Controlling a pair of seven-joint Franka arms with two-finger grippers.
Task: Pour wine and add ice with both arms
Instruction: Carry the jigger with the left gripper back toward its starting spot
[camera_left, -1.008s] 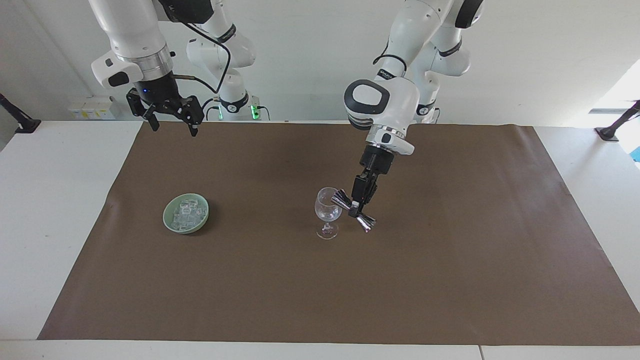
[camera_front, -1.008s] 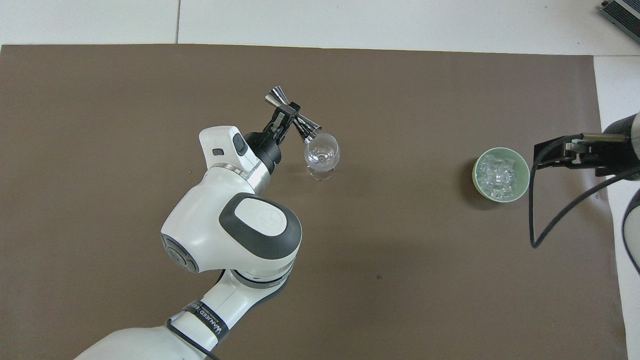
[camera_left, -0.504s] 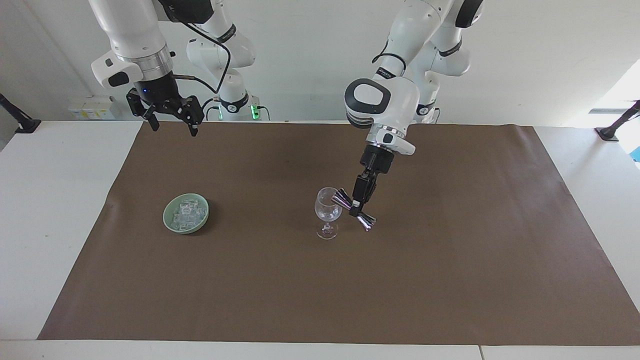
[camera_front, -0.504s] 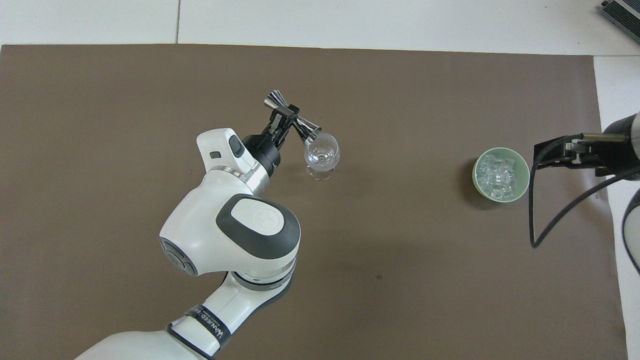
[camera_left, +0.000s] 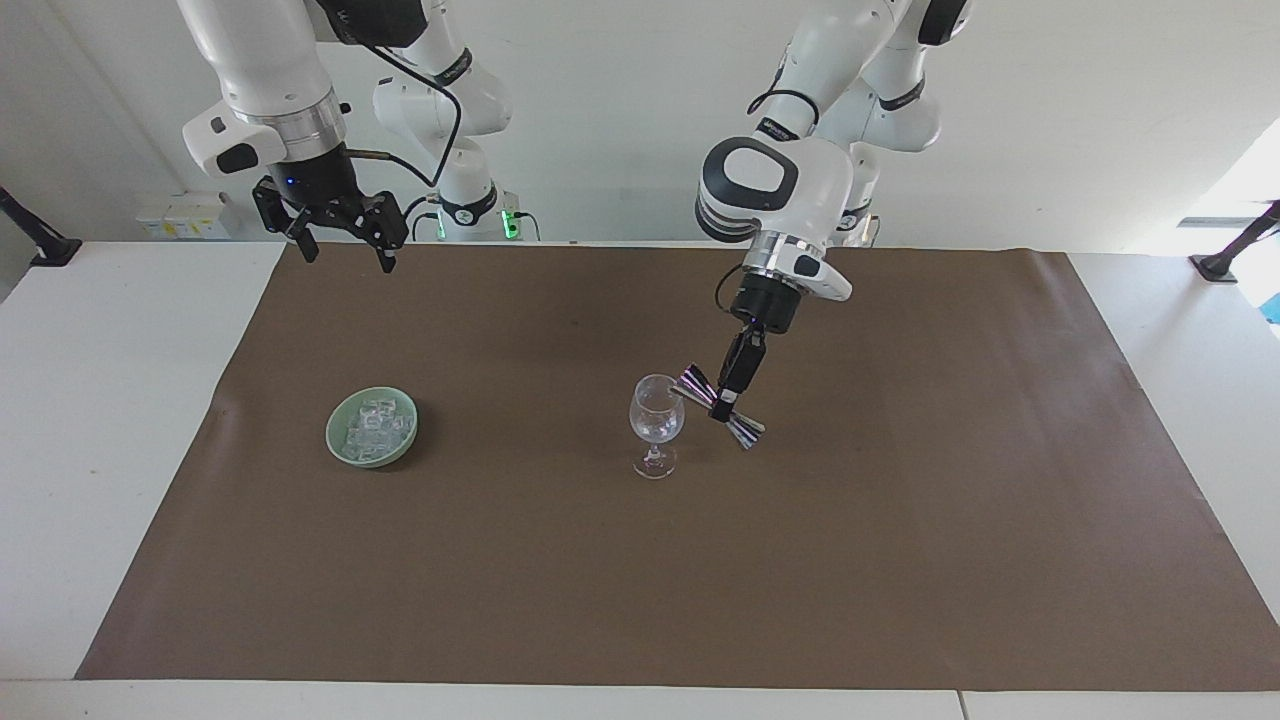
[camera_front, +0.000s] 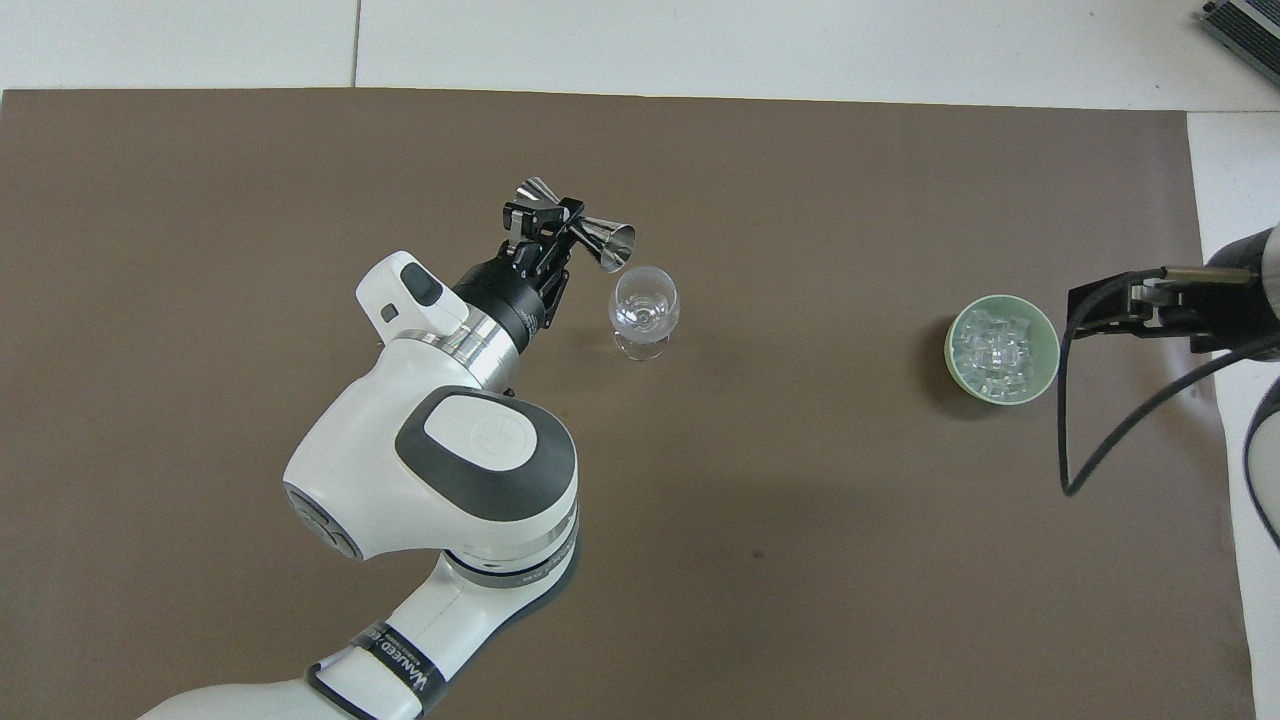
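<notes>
Two white arms work over a table (camera_left: 120, 420) laid with a brown mat (camera_left: 900, 560). Writing shows only on a black band of the left arm (camera_front: 405, 655), too slanted to read with certainty. That arm bends at the elbow and slants its wrist down over the middle of the mat. The left gripper (camera_left: 727, 400) is clenched on the waist of a steel jigger (camera_left: 716, 404), which is tilted with one cup at the rim of the wine glass (camera_left: 656, 425). The ice (camera_left: 377, 424) lies heaped in a green bowl (camera_left: 345, 452) toward the right arm's end of the mat. The right arm (camera_left: 265, 90) waits with its wrist pointing straight down, and the right gripper (camera_left: 345, 250) hangs with fingers spread and empty over the mat's edge by the robots.
</notes>
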